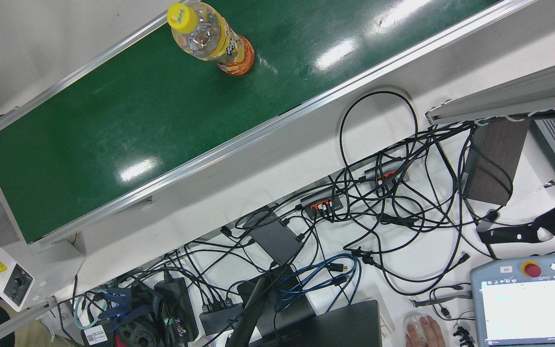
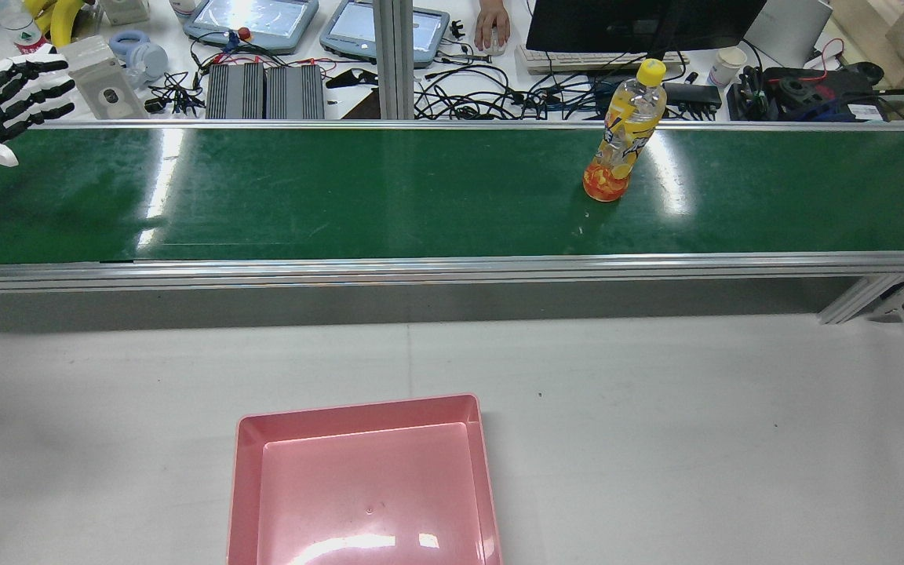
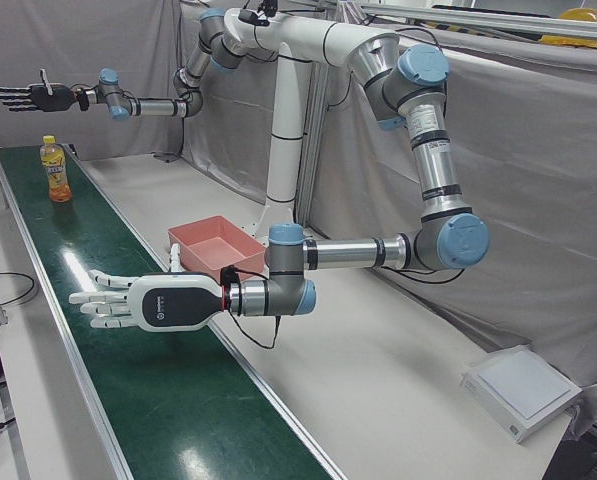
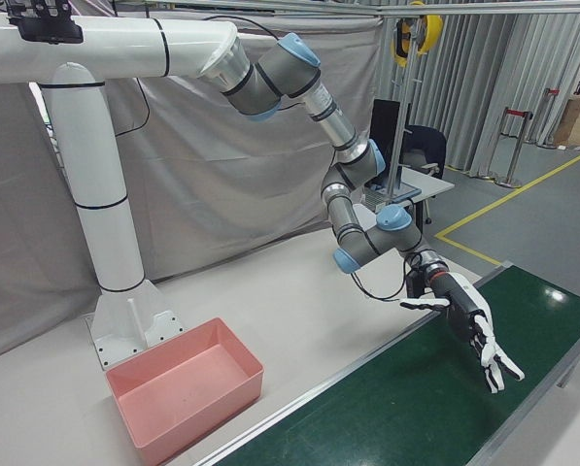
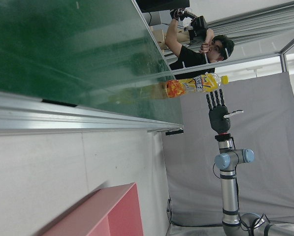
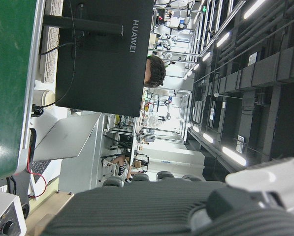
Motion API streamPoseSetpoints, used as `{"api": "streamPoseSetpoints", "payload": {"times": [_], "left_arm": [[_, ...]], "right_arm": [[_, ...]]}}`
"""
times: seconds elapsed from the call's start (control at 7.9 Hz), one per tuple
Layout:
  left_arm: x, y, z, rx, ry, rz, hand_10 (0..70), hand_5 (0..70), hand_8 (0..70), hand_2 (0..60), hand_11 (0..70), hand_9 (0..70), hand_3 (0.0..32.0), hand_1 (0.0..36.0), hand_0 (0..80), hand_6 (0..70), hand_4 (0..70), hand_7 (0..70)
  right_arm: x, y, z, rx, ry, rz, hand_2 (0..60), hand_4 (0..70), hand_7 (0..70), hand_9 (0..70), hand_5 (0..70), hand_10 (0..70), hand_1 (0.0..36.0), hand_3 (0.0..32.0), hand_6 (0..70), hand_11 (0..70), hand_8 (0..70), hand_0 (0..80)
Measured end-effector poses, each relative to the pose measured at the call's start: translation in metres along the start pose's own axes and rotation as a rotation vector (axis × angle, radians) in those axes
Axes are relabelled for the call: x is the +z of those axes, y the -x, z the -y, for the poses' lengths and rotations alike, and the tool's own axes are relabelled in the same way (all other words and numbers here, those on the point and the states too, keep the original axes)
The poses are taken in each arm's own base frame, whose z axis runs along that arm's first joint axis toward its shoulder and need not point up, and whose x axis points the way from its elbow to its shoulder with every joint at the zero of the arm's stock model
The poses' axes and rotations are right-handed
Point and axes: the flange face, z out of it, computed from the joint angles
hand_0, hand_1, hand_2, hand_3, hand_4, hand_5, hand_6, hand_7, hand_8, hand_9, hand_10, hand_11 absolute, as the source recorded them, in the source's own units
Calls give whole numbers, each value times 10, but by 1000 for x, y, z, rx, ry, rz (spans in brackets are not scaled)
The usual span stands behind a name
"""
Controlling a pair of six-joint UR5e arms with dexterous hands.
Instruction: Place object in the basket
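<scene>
One bottle [image 2: 623, 133], one pink basket [image 2: 366, 479], one green belt [image 2: 342, 192], two hands. The bottle stands upright on the belt, long axis vertical, yellow cap on top, nearer the belt's far rail, toward its right end in the rear view. Its yellow-and-orange label carries writing too small to read. The basket lies empty on the robot's side of the belt. The left hand [image 3: 128, 300] hovers on edge over the belt's other end, fingers spread wide, holding nothing. The right hand [image 3: 28, 97] hangs high past the belt's bottle end, fingers also spread and empty. A monitor [image 6: 105, 54] beyond the belt reads "HUAWEI".
</scene>
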Motion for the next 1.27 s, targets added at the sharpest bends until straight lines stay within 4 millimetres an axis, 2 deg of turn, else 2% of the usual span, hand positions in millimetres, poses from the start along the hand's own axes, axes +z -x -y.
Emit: {"api": "streamPoseSetpoints", "payload": {"times": [0.38, 0.76, 0.89, 1.27], "left_arm": [[0, 0, 0, 1, -1, 0, 73, 208, 89, 0, 116, 91, 62, 86, 492, 13, 123, 13], [0, 0, 0, 1, 0, -2, 73, 217, 89, 0, 118, 91, 56, 98, 491, 14, 121, 11], [0, 0, 0, 1, 0, -2, 72, 217, 90, 0, 114, 91, 64, 77, 487, 12, 118, 8], [0, 0, 0, 0, 0, -1, 73, 220, 90, 0, 116, 92, 64, 86, 487, 13, 118, 10]], "right_arm": [[0, 0, 0, 0, 1, 0, 0, 0, 0, 0, 0, 0, 0, 0, 0, 0, 0, 0], [0, 0, 0, 0, 1, 0, 0, 0, 0, 0, 0, 0, 0, 0, 0, 0, 0, 0], [0, 0, 0, 0, 1, 0, 0, 0, 0, 0, 0, 0, 0, 0, 0, 0, 0, 0], [0, 0, 0, 0, 1, 0, 0, 0, 0, 0, 0, 0, 0, 0, 0, 0, 0, 0]]}}
